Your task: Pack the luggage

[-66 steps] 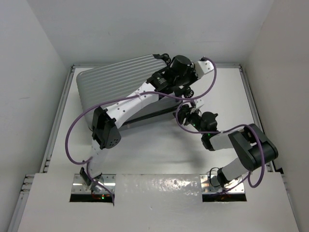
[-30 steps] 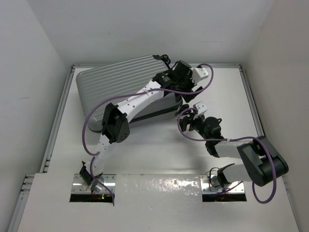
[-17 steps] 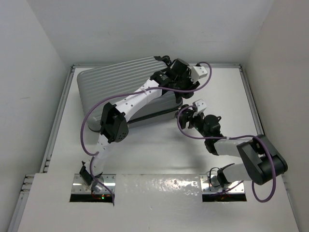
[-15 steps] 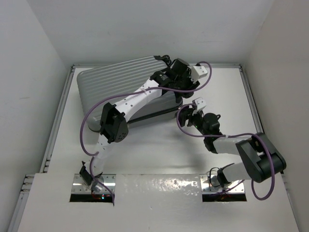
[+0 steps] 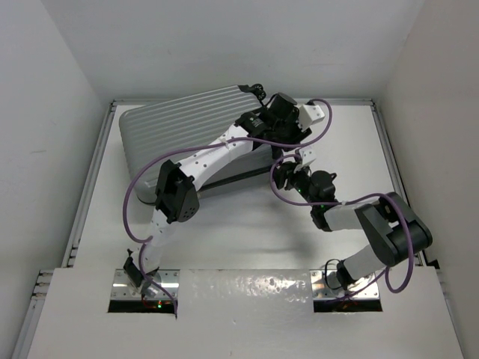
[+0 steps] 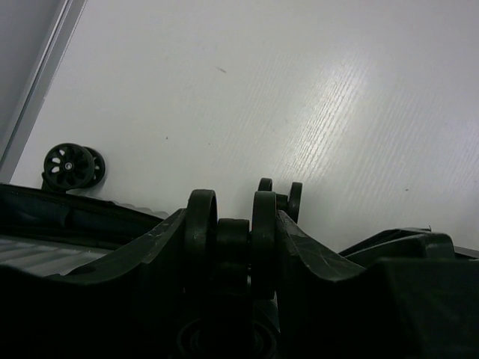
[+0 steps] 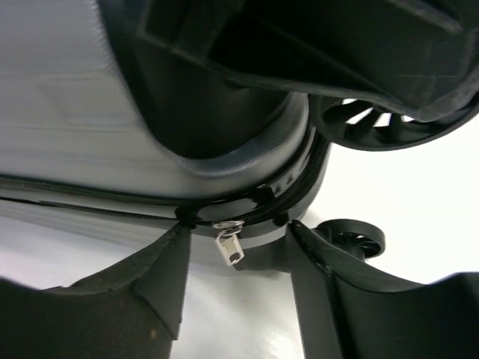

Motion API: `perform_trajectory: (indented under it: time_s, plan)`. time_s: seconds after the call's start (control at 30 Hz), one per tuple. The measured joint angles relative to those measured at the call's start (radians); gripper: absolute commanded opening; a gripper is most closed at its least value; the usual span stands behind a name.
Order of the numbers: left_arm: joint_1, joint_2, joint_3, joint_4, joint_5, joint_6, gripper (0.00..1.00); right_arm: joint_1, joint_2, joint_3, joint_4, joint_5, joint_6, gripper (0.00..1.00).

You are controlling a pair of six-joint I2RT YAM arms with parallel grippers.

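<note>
The luggage (image 5: 179, 127) lies at the table's (image 5: 247, 224) far left, its left end near the rail (image 5: 93, 179), with bare table near and right of it. At its right end the left gripper (image 6: 233, 238) pinches a wheel (image 6: 200, 224). The right gripper (image 7: 234, 226), spread, straddles the zipper pull (image 7: 229, 247).

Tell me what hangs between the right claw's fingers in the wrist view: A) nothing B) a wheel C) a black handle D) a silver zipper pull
D: the silver zipper pull dangles from the luggage seam, between the fingers of the open right claw.
</note>
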Motion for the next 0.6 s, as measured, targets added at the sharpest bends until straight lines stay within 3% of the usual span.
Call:
perform_trajectory:
  time_s: [0.17, 0.27, 0.47, 0.6]
  plan:
    - [0.000, 0.000, 0.000, 0.003, -0.004, 0.001, 0.00, 0.001, 0.011, 0.000, 0.008, -0.010, -0.001, 0.32]
    - [0.000, 0.000, -0.001, 0.010, -0.011, 0.004, 0.00, 0.000, 0.023, 0.003, 0.006, -0.016, -0.003, 0.11]
    - [-0.001, 0.000, -0.001, 0.016, -0.016, 0.006, 0.00, 0.000, 0.063, 0.004, 0.031, -0.017, 0.007, 0.00]
    - [-0.001, 0.000, -0.001, 0.016, -0.017, 0.007, 0.00, 0.000, 0.069, 0.003, 0.045, -0.015, 0.007, 0.00]
